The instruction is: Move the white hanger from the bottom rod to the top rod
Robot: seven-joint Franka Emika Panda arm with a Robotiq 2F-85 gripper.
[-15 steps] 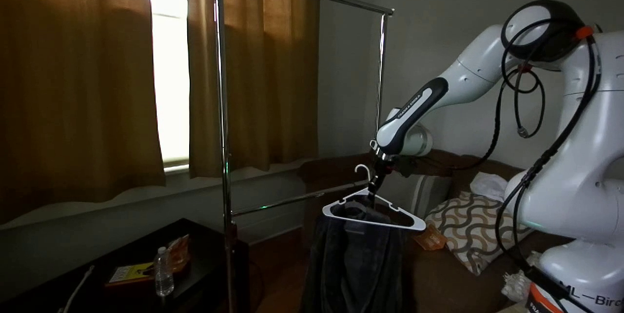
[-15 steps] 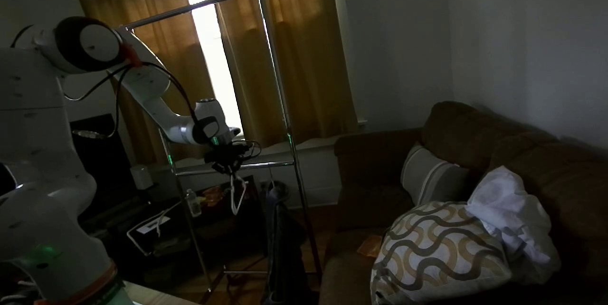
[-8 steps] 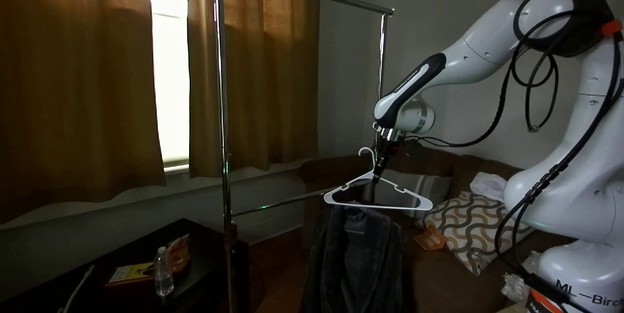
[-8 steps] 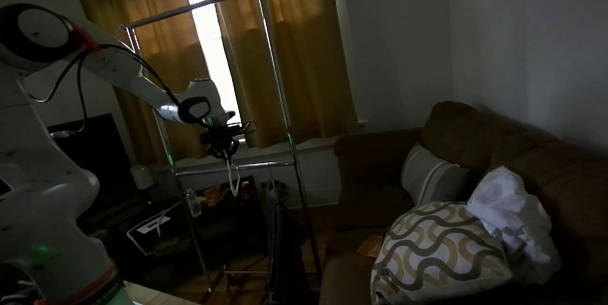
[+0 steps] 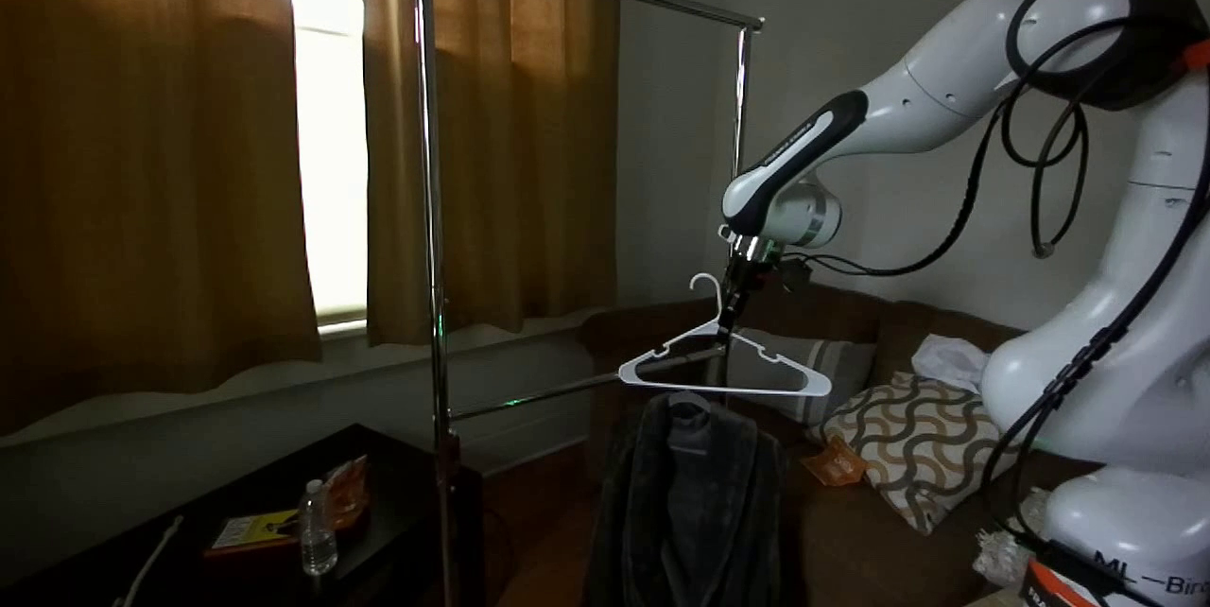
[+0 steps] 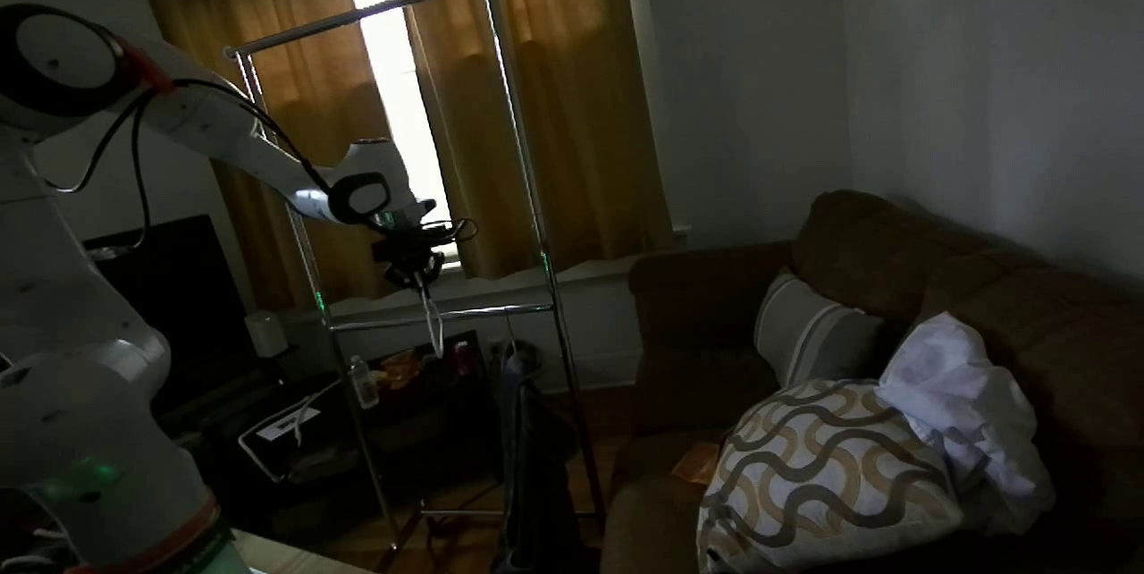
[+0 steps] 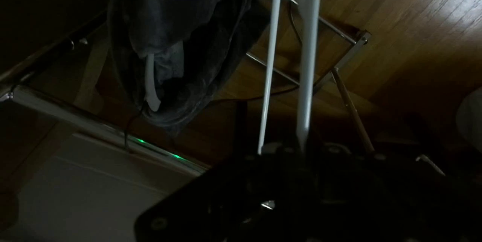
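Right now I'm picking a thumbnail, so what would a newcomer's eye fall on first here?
Probably the white hanger, held in the gripper and, in an exterior view, standing out above the dark garment. Next comes the bright window strip between the golden-brown curtains, then the wavy-patterned pillow on the brown sofa.

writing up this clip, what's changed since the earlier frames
The end effector has carried the white hanger upward, as both exterior views show, keeping its grip; nothing was let go. Unchanged: the dark garment hangs from the bottom rod, and the patterned pillow stays put.
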